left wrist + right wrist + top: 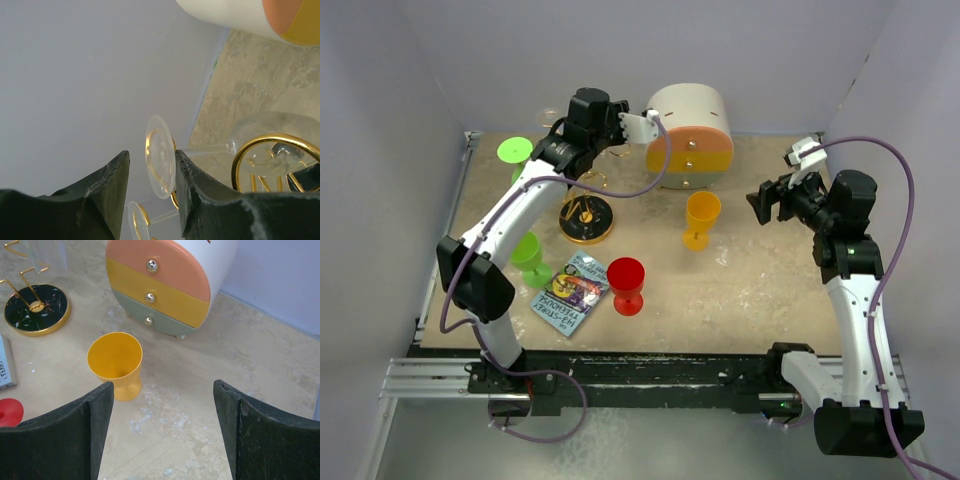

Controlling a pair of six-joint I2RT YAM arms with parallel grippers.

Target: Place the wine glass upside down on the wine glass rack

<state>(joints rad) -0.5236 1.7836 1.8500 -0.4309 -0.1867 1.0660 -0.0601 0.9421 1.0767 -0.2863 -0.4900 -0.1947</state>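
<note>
Far left: the left arm climbs from its base, bends at the elbow and stretches to the back wall, wrist above the wine glass rack point(586, 218). The left tool point(151, 156) is released, its fingers parted on either side of the foot of the wine glass point(265, 127), with a gap showing on one side. The glass's bowl sits just behind a gold loop point(270, 136) of the rack; hooked in or not, can't tell. Moving right: red goblet point(626, 285), orange goblet point(701, 218), drawer box point(690, 122) at the back. Far right, the right arm stands upright, wrist bent inward, the right tool point(161, 385) spread wide above the table point(200, 430), gripping nothing.
</note>
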